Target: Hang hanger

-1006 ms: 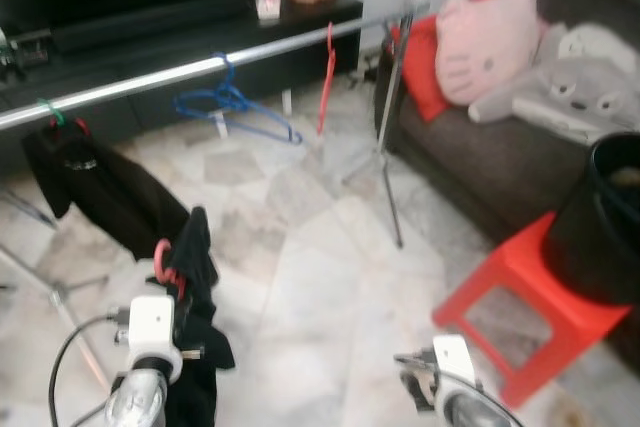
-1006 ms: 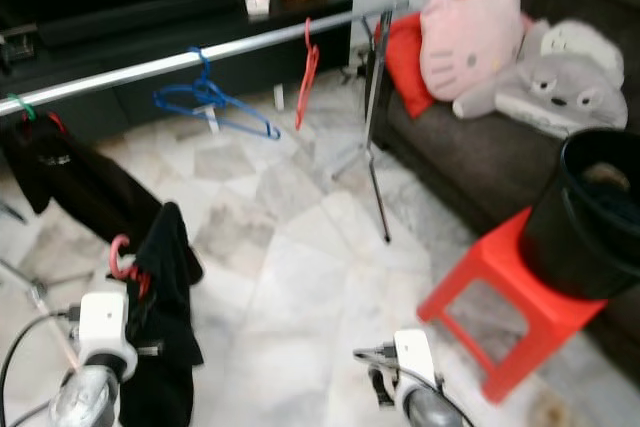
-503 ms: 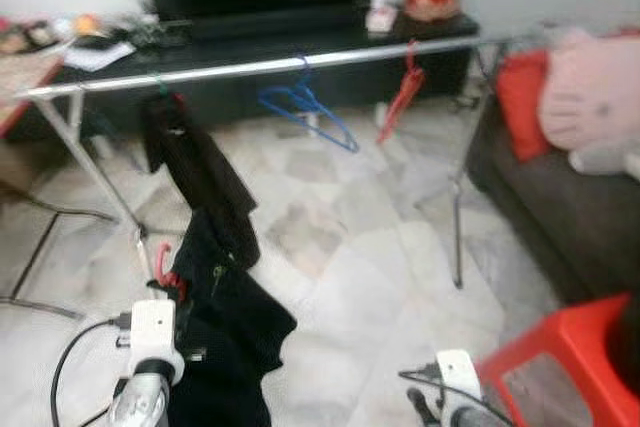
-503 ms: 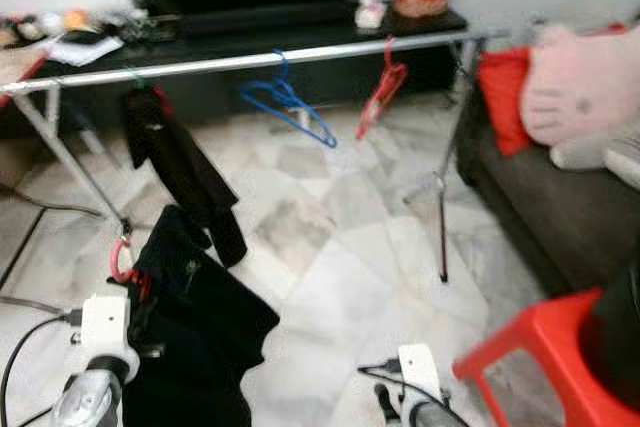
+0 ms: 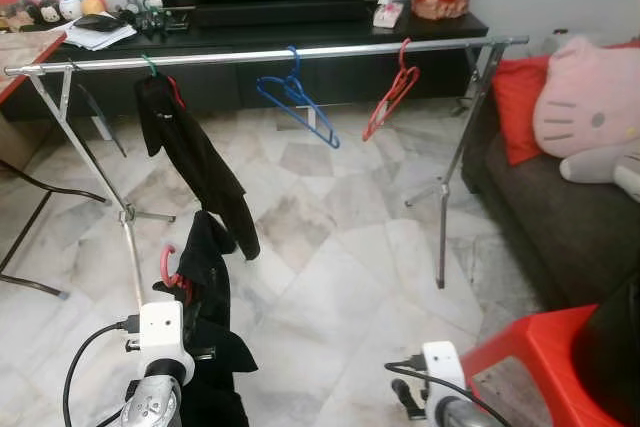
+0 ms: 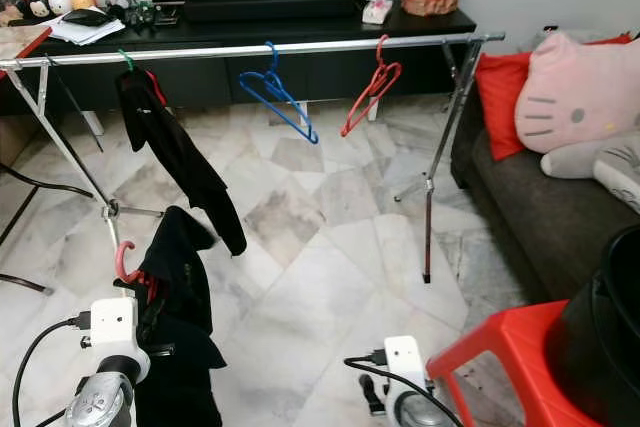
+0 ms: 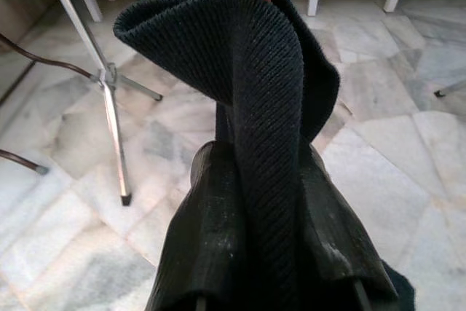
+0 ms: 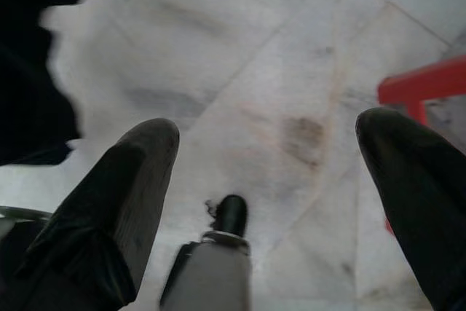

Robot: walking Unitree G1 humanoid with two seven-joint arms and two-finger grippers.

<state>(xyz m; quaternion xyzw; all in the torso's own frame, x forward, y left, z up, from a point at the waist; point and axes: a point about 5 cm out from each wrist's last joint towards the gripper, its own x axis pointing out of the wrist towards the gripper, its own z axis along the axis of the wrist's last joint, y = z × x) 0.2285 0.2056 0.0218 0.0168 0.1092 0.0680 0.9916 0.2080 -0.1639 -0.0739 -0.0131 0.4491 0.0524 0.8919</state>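
My left gripper (image 7: 273, 282) is clamped on the red plastic hanger (image 5: 168, 269) draped with a black knit garment (image 5: 205, 297), holding it upright so the hook stays free; the long silver clothes rail (image 5: 270, 54) stands well ahead of it, above. My right gripper (image 8: 269, 202), fingers spread wide, hangs low over the marble floor (image 5: 340, 247)

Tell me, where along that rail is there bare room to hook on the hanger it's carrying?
The rail is bare between the hung black garment and the blue hanger, and again from the red hanger to the right-hand stand. The blue-to-red gap is tighter. The left gripper holds a red-hooked hanger with dark clothing, low before the rail's left end.
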